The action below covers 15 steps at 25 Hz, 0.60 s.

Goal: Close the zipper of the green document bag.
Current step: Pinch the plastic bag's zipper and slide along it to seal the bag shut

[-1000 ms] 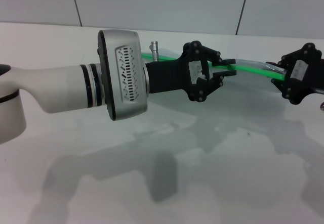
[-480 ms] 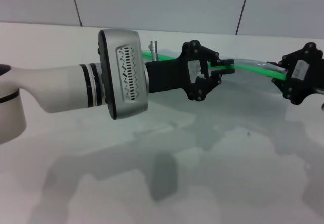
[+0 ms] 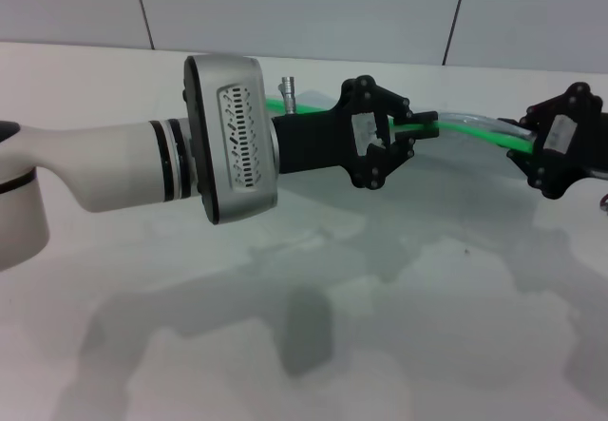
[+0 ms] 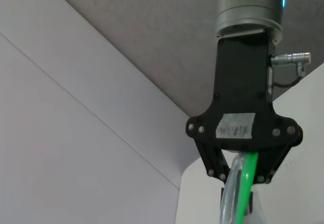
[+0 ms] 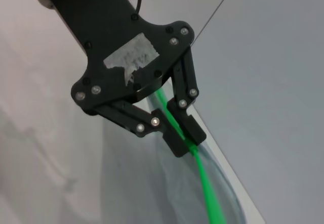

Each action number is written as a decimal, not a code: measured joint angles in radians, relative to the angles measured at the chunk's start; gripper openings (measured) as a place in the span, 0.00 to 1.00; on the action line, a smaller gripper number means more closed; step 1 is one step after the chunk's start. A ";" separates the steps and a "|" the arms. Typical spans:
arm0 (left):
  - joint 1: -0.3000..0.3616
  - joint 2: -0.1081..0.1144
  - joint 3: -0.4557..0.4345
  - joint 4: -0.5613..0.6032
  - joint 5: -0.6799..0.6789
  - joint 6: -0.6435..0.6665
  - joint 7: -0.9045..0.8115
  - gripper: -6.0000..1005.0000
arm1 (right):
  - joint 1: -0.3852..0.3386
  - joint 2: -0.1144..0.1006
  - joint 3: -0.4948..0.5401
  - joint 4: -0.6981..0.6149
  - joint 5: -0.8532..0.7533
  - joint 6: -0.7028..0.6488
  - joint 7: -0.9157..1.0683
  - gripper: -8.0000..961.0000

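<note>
The green document bag [image 3: 456, 183] hangs in the air as a translucent sheet below its bright green zipper [image 3: 475, 127]. My left gripper [image 3: 426, 123] reaches in from the left and is shut on the zipper strip; the right wrist view shows its fingertips [image 5: 178, 142] pinching the zipper [image 5: 207, 193]. My right gripper [image 3: 528, 145] holds the strip's far right end, shut on it. The left wrist view shows that right gripper [image 4: 241, 179] closed around the zipper [image 4: 245, 188]. The slider tab is hidden.
A white table [image 3: 190, 345] lies below the bag, with a pale tiled wall [image 3: 304, 3] behind it. The robot's white left arm shows at the left edge. The left arm's large silver wrist [image 3: 233, 141] blocks the strip's left part.
The strip between the two grippers bows up slightly more than before. The right gripper has stayed in place. The left grip has closed a little tighter; the right is unchanged.
</note>
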<state>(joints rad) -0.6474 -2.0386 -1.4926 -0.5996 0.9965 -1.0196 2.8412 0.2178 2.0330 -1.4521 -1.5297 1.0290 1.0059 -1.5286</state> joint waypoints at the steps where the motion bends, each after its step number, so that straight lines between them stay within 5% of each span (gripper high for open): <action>1: 0.000 0.000 0.000 0.000 -0.004 0.000 0.000 0.09 | 0.000 0.000 0.000 0.001 0.000 0.000 0.000 0.06; 15: 0.007 -0.003 -0.001 0.009 -0.007 0.024 0.000 0.09 | -0.011 0.000 0.011 -0.001 0.003 -0.004 0.000 0.07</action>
<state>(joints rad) -0.6403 -2.0418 -1.4934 -0.5901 0.9892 -0.9961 2.8409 0.2065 2.0325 -1.4410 -1.5305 1.0320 1.0022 -1.5288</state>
